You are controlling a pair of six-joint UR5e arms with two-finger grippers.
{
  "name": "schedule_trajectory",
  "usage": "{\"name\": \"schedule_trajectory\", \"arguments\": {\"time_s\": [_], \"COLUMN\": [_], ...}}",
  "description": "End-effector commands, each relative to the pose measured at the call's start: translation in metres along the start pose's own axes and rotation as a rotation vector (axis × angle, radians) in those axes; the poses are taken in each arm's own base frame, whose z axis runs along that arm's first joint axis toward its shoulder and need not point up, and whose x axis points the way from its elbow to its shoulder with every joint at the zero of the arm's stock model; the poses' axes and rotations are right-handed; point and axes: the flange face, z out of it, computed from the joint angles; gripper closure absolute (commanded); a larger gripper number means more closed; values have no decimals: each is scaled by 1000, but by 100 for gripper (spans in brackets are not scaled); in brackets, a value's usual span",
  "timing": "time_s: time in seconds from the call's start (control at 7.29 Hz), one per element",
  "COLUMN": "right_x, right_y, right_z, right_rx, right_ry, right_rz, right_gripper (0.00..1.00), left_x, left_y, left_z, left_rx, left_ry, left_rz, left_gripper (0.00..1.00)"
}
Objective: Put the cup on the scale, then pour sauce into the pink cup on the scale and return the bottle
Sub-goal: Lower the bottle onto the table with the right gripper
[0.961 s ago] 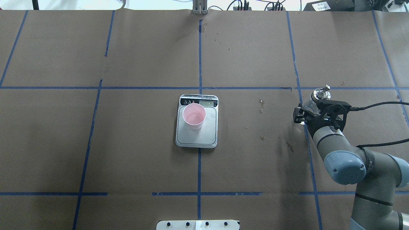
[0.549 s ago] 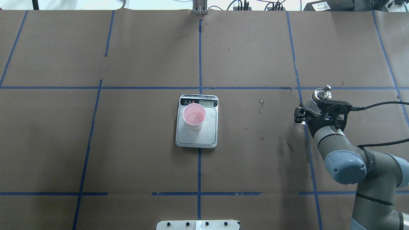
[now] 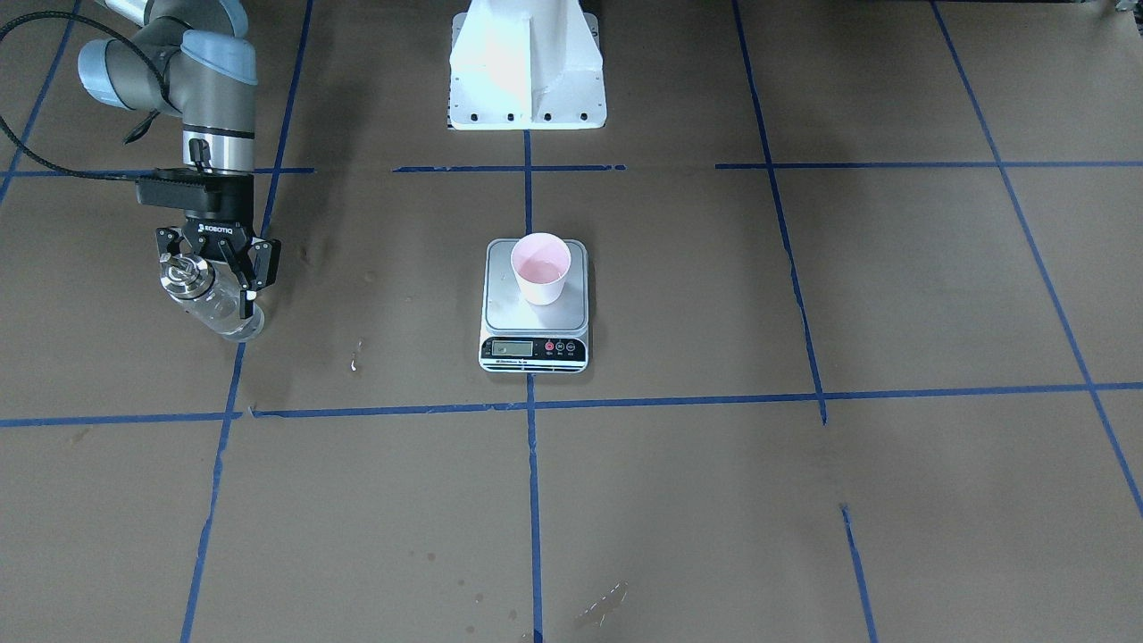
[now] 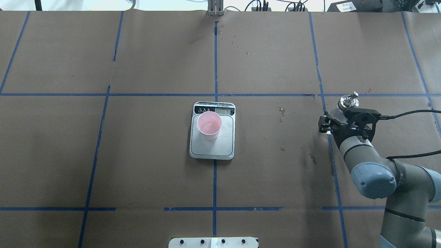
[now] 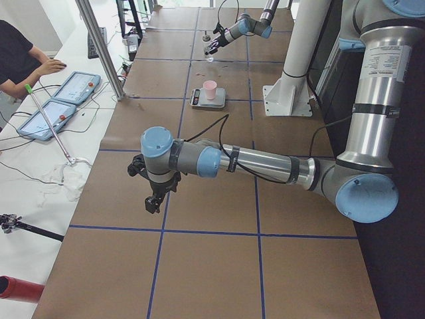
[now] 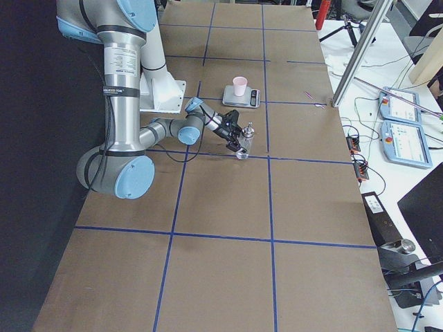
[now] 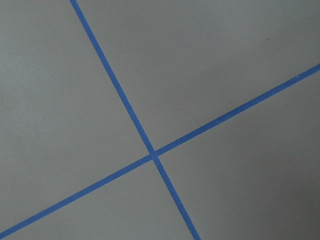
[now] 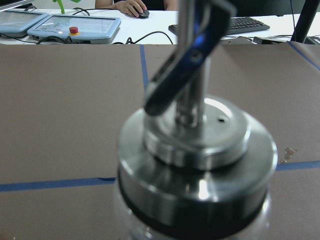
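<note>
The pink cup stands upright on the far part of the silver scale at the table's centre; both also show in the front view, the cup behind the scale's display strip. My right gripper is shut on the clear glass bottle with its silver pourer cap, far to the scale's right by a blue tape line, upright and low over the table. The right wrist view shows the cap close up. My left gripper shows only in the left side view; it is open.
Brown paper with a grid of blue tape lines covers the table. Small wet spots lie between the scale and the bottle. The robot's white base stands on the near side of the scale. The left wrist view shows only a tape crossing.
My right gripper and the bottle have shifted slightly to the right, away from the scale. The cup and scale have not moved.
</note>
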Motion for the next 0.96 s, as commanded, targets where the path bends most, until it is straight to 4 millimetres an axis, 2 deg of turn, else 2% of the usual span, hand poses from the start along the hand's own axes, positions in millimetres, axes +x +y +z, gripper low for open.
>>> {"name": "schedule_trajectory", "arguments": {"time_s": [0.0, 0.14, 0.27, 0.41, 0.55, 0.82], "right_x": [2, 2, 2, 2, 1, 1], "right_y": [-1, 0, -1, -1, -1, -1], "right_z": [0, 0, -1, -1, -1, -1], "right_rx": [5, 2, 1, 1, 0, 2], "right_ry": [3, 1, -4, -5, -6, -6], "right_rz": [10, 11, 11, 12, 11, 11], "right_gripper": [100, 95, 82, 73, 58, 54], "left_x": [0, 0, 0, 0, 0, -1], "left_y": [0, 0, 0, 1, 1, 1], "left_z": [0, 0, 0, 0, 0, 0], "left_rx": [0, 0, -1, -1, -1, -1], "left_ry": [0, 0, 0, 0, 0, 0], "left_rz": [0, 2, 1, 1, 1, -1], "left_gripper": [0, 0, 0, 0, 0, 0]}}
